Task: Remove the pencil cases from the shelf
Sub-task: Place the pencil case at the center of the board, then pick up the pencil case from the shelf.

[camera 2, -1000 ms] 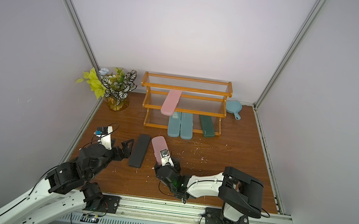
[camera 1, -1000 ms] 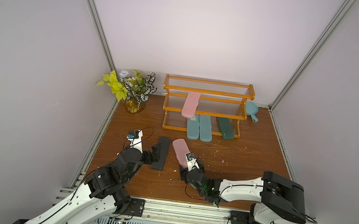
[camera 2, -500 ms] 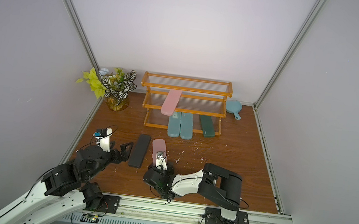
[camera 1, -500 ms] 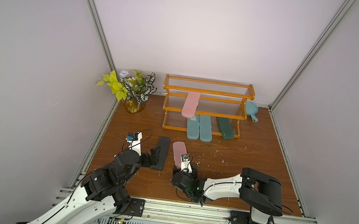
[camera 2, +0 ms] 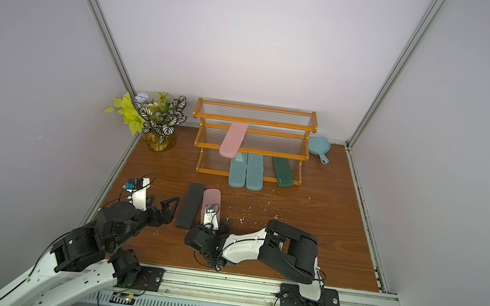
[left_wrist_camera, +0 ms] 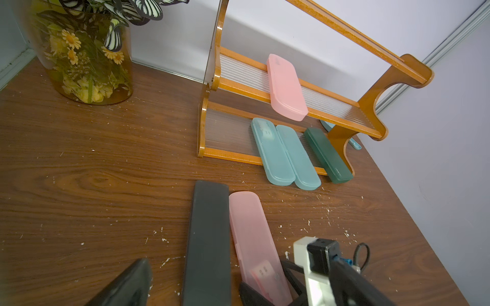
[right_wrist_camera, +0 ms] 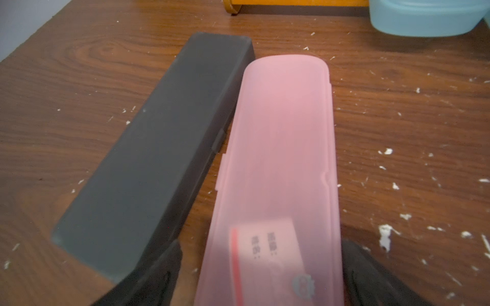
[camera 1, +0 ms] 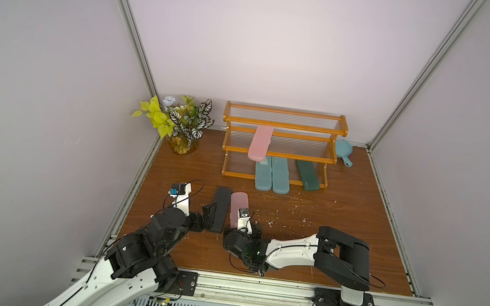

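The orange-brown shelf stands at the back. A pale pink pencil case lies on its middle tier. Two teal cases and a dark green case rest on the bottom tier, sticking out over its front. On the table, a black case and a second pink case lie side by side. My right gripper is open, with a finger on either side of this pink case's near end. My left gripper is open by the black case's near end.
A potted plant in a glass vase stands at the back left. A small blue handled pan sits to the right of the shelf. White crumbs dot the wooden table. Walls close three sides, and a metal rail runs along the front.
The right gripper carried the pink case leftward up against the black case, then opened and let it go. The left arm barely moved.
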Robot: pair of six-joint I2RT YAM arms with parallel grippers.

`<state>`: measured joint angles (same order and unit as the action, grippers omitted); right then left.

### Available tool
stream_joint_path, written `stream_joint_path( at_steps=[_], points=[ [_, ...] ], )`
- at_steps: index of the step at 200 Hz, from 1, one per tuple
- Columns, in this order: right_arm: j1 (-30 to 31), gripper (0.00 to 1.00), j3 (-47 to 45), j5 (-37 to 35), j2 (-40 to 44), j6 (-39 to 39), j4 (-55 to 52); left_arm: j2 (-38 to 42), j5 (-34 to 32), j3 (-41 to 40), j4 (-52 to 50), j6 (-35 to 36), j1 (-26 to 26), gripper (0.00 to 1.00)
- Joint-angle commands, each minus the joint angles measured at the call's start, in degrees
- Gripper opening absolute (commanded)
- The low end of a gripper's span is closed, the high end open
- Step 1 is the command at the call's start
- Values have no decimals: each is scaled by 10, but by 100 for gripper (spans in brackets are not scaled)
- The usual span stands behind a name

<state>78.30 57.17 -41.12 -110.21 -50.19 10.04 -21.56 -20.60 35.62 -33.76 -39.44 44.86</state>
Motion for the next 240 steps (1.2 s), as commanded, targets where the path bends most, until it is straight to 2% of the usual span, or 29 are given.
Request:
stream_joint_path(
  at_steps=[1, 50, 80, 110, 152, 199, 240],
  points=[
    [3, 99, 28, 18, 27, -14, -47, 7, 10, 15, -11, 3, -6, 99],
    [0, 99, 22, 24, 119, -17, -113, -3, 31, 36, -13, 9, -6, 99],
    [-18, 99, 6, 52, 187, -18, -154, -40, 47, 63, -14, 27, -6, 99],
    [-63, 99, -40, 106, 273, -12, -167, -117, 67, 106, -12, 46, -6, 99],
    [-169, 99, -115, 182, 407, 45, -193, -226, 41, 168, -6, 49, -6, 99],
    [-273, 99, -177, 237, 544, 122, -215, -352, 42, 211, 73, 62, -6, 99],
    [-299, 99, -177, 244, 605, 161, -270, -483, 64, 298, 104, 71, -20, 99]
  ],
)
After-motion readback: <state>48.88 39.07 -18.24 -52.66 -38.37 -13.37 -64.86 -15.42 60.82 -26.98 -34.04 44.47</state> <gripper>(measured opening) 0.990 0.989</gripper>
